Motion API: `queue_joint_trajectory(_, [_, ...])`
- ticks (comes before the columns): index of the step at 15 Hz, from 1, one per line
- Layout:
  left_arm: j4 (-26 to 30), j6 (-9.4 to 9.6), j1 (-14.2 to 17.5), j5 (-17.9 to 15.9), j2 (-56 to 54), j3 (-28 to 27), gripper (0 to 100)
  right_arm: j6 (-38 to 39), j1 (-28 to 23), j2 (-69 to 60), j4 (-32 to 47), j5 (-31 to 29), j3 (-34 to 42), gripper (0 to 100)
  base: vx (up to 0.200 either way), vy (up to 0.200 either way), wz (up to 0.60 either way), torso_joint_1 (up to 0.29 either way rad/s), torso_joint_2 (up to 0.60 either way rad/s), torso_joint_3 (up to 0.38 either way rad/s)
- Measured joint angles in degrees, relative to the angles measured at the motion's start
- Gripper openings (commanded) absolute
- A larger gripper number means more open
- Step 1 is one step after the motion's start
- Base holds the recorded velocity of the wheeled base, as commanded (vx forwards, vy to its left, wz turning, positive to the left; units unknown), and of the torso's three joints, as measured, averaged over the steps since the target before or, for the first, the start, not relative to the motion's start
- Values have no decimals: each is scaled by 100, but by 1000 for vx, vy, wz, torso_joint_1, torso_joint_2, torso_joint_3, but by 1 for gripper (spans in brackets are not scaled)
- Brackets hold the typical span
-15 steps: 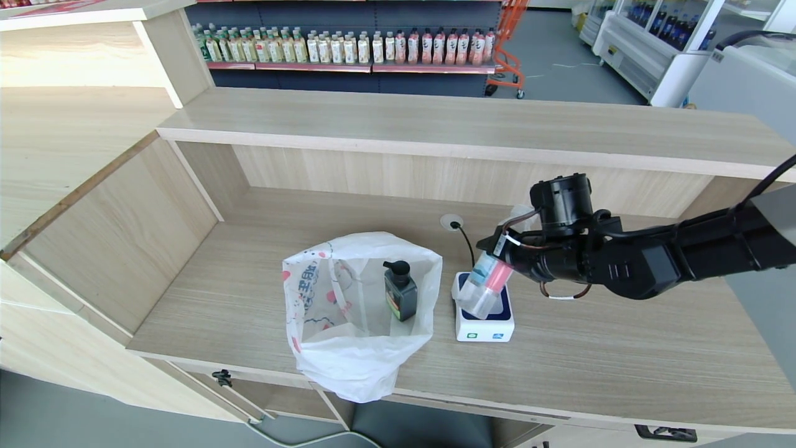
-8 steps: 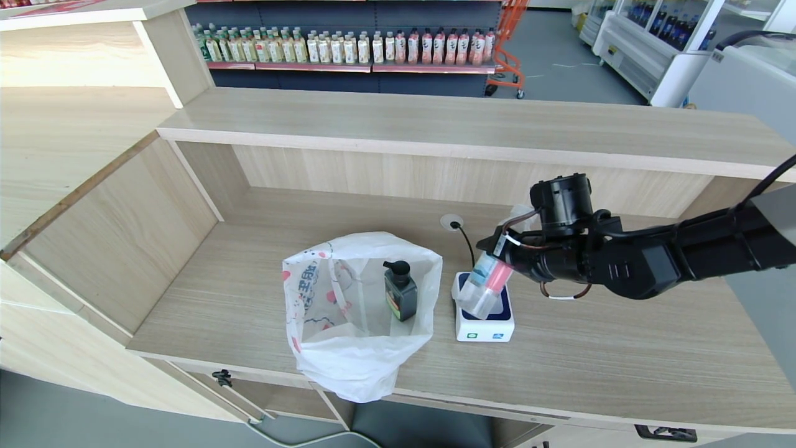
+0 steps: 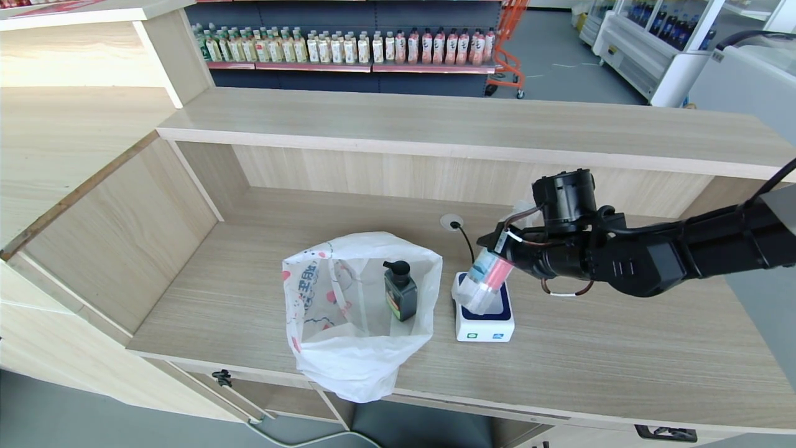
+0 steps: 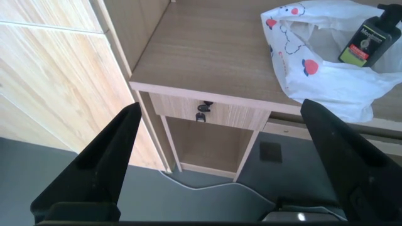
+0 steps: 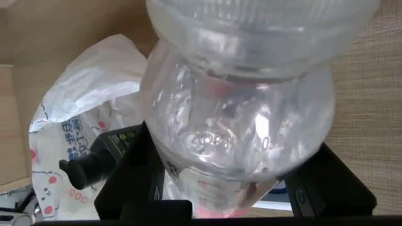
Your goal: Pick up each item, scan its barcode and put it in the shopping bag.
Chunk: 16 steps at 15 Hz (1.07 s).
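A clear plastic bottle [image 3: 486, 281] with a pink and blue label hangs tilted just above the white scanner box [image 3: 485, 325], held by my right gripper [image 3: 501, 251], which is shut on it. In the right wrist view the bottle [image 5: 239, 125] looms close between the dark fingers [image 5: 141, 182]. The white shopping bag [image 3: 348, 354] stands open to the scanner's left with a dark pump bottle [image 3: 400, 291] upright inside. My left gripper [image 4: 221, 107] is open with nothing in it, raised near the counter's front left corner, with the bag [image 4: 326, 69] and the pump bottle [image 4: 367, 44] beyond.
A black cable [image 3: 465, 239] runs from the scanner to a grommet [image 3: 451, 221] in the counter. A raised wooden ledge [image 3: 472, 124] borders the back and a side wall [image 3: 118, 236] the left. A locked drawer [image 4: 201, 113] sits under the counter edge.
My right arm has lifted the bottle slightly above the scanner. The bag, pump bottle and scanner have stayed put.
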Motion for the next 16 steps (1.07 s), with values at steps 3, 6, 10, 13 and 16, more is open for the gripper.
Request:
queue_joint_trajectory(3, [0, 0, 0, 1, 0, 0, 100, -827, 218, -485, -17, 2, 24, 0, 0, 0, 0, 0, 0, 0])
queue_joint_trajectory(6, [0, 0, 0, -2, 0, 0, 100, -2248, 681, -1263, -282, 10, 228, 0, 0, 0, 0, 0, 0, 0])
queue_joint_trajectory(10, [0, 2, 0, -2, 0, 0, 100, -3602, 1001, -1952, -1396, 27, 1392, 0, 0, 50, 0, 2, -1, 1])
queue_joint_trajectory(13, [0, 2, 2, -5, 0, 0, 100, -4031, 1281, -2177, -2057, 79, 2108, 0, 0, 200, 0, -4, -2, 9])
queue_joint_trajectory(16, [0, 0, -2, -2, 0, 0, 100, -4012, 1521, -2222, -2360, 443, 2326, 0, 0, 200, 0, 14, 6, -2])
